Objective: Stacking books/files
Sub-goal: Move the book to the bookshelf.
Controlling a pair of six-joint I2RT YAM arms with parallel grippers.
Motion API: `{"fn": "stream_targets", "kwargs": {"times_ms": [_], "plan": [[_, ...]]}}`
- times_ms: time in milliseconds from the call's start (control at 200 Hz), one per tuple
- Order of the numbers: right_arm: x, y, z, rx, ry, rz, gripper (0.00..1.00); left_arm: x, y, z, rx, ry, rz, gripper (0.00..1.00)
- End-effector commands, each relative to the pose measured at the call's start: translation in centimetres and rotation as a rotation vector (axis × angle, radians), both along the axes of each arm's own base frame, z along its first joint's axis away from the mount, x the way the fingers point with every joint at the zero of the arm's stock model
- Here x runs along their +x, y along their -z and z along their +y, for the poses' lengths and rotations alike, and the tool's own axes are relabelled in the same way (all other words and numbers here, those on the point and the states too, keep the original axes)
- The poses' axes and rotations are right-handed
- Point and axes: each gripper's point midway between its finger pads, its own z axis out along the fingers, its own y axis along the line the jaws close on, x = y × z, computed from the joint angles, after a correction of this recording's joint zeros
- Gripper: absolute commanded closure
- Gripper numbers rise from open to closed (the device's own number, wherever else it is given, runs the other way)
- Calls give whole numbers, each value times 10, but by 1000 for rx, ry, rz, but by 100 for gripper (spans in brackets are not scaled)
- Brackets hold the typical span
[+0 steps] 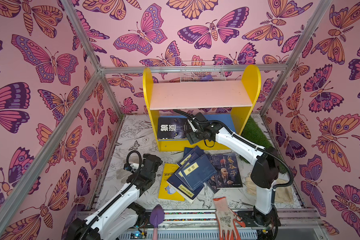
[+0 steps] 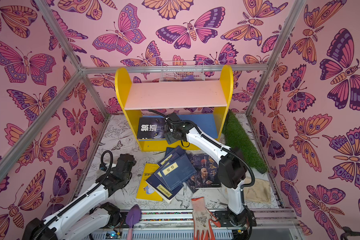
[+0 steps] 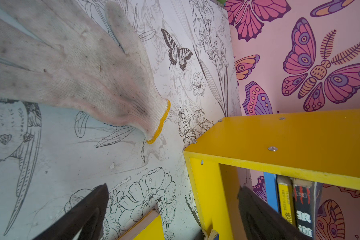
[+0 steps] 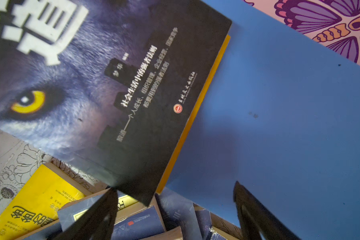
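— Where is the right gripper (image 4: 175,207)?
— Centre of both top views, tucked under the yellow bookcase's (image 1: 252,83) upper board. Its jaws stand wide with nothing between them, just beside the wolf-face book (image 1: 170,127).
— And that book?
— It lies flat on the blue lower shelf (image 4: 279,104), in the left half of the opening. It rests on a yellow book (image 4: 204,94) whose edge peeks out. One fingertip (image 4: 107,204) sits at the cover's corner; I can't tell if it touches.
— The rest?
— A loose pile on the table (image 1: 137,133), lower centre. The navy books (image 1: 197,172) overlap a yellow cover (image 1: 168,189), and the portrait book (image 1: 227,172) lies to their right.
— The left gripper (image 3: 173,209)?
— Spread wide and empty, over the table left of the pile.
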Motion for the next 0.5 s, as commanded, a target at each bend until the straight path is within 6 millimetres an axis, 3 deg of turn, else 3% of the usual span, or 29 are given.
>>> {"fn": "stream_targets", "kwargs": {"times_ms": [0, 341, 496], "plan": [[10, 3, -4, -20, 26, -2, 12, -4, 2, 5, 17, -2, 13, 1], [3, -15, 1, 48, -8, -11, 13, -5, 5, 5, 20, -4, 22, 1], [6, -47, -26, 150, 145, -181, 12, -4, 7, 4, 24, 3, 36, 1]]}}
